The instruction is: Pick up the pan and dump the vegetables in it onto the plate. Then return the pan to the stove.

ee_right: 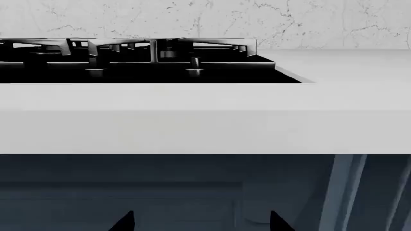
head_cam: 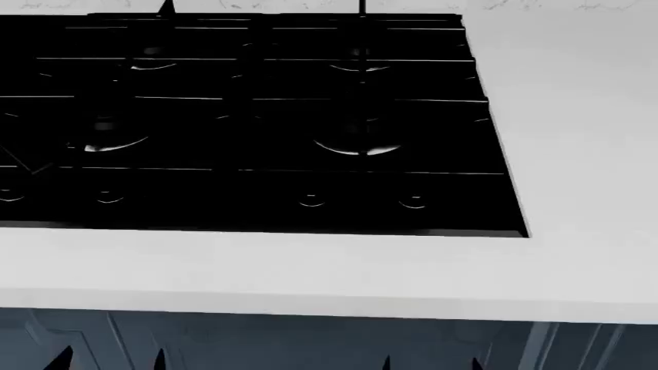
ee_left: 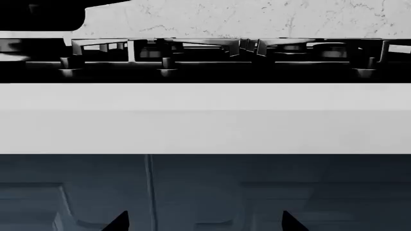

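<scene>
The left wrist view looks level at the front edge of the white desk, with the left gripper held low in front of dark blue cabinet doors; only its two black tips show at the picture's edge, set wide apart with nothing between them, so the jaws stand open and empty. Above the desk edge the stove appears side-on, its grates and burner caps in a row before a marbled white wall; a flat black shape at the far corner of this picture cannot be identified. The head view looks down on the stove, sunk into the desk, showing four shiny burner rings, thin grates and small knobs along its near edge. Four dark tips poke up at the bottom below the desk edge, two for the left gripper and two for the right gripper, both well short of the stove. No pan, vegetable or plate can be made out in this view. The right wrist view shows the right gripper likewise low before the cabinets, its tips spread wide and holding nothing, and the stove's right end with bare desk beyond it.
</scene>
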